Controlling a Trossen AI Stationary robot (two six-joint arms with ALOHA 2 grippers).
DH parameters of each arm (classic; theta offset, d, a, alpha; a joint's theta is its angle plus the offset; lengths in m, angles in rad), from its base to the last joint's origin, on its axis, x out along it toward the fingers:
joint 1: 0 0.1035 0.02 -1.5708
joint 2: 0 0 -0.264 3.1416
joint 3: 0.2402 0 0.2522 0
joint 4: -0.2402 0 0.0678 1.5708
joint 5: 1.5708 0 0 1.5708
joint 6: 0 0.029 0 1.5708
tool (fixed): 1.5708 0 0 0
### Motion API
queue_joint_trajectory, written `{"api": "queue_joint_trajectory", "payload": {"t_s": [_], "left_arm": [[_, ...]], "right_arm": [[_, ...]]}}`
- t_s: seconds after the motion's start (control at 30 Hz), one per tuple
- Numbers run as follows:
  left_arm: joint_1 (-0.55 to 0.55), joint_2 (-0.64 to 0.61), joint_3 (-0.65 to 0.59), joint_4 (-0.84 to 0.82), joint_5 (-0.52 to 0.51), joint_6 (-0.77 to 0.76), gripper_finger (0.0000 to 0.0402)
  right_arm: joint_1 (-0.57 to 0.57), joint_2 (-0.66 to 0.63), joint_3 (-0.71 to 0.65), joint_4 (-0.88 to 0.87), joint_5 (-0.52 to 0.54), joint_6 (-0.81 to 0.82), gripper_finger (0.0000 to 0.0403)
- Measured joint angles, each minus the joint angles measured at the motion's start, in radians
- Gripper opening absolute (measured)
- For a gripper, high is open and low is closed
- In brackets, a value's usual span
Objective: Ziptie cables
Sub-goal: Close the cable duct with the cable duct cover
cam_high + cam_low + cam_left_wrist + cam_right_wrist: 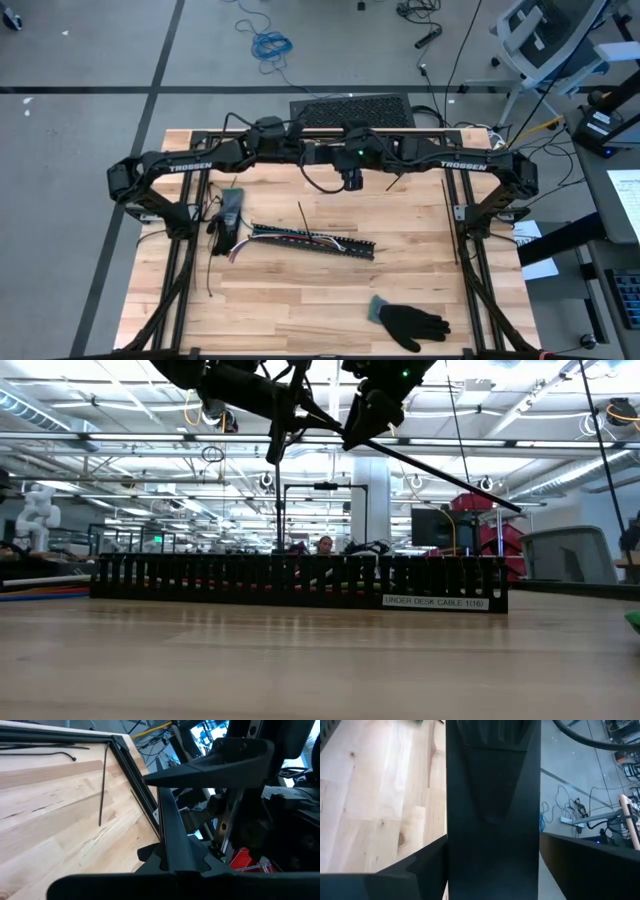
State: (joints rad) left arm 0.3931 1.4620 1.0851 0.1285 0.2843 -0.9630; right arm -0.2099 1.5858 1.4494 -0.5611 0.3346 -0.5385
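Observation:
The cables (290, 236) lie along the black slotted strip (320, 243) at mid table, their coloured ends (237, 250) sticking out at its left. In the low view the strip (300, 582) stands on the wood. Both grippers meet high over the far middle of the table. My left gripper (324, 155) is shut, and a thin black zip tie (450, 480) slants out of the gripper cluster, down toward the table's right. My right gripper (353, 182) is open. Its fingers (385, 875) stand on either side of my left gripper's shut fingers (167, 820) without touching them. My left gripper is shut on one end of the zip tie. The two grippers' own bodies hide the place of contact. The tie's free length (480, 493) sticks out well clear of the table, slanting down toward the table's right.
A black glove with a green cuff (410, 322) lies near the front right. Loose black zip ties lie on the wood (301, 218) (446, 215) (210, 275). A dark object (230, 210) sits left of the strip. A person (324, 545) sits beyond the table.

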Motion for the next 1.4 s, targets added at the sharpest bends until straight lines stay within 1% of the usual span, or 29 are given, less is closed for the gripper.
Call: {"api": "queue_joint_trajectory", "payload": {"t_s": [0.57, 0.87, 1.03, 1.27, 1.4], "left_arm": [[0.000, 0.000, 0.001, 0.001, -0.005, -0.001, 0.0000], [0.000, 0.000, 0.001, 0.001, -0.005, 0.000, 0.0000], [0.000, 0.000, 0.001, 0.014, -0.005, 0.001, 0.0010], [0.000, 0.001, 0.001, 0.016, -0.005, 0.011, 0.0012], [0.000, 0.001, 0.001, 0.019, -0.005, 0.079, 0.0014]], "right_arm": [[0.000, 0.000, 0.000, 0.005, 0.001, 0.004, 0.0217], [0.000, 0.000, 0.000, 0.004, 0.002, 0.006, 0.0217], [0.000, -0.001, 0.000, -0.007, 0.004, 0.006, 0.0215], [0.000, -0.001, 0.000, -0.013, 0.004, 0.006, 0.0214], [0.000, -0.001, 0.000, -0.014, 0.006, 0.005, 0.0213]]}}
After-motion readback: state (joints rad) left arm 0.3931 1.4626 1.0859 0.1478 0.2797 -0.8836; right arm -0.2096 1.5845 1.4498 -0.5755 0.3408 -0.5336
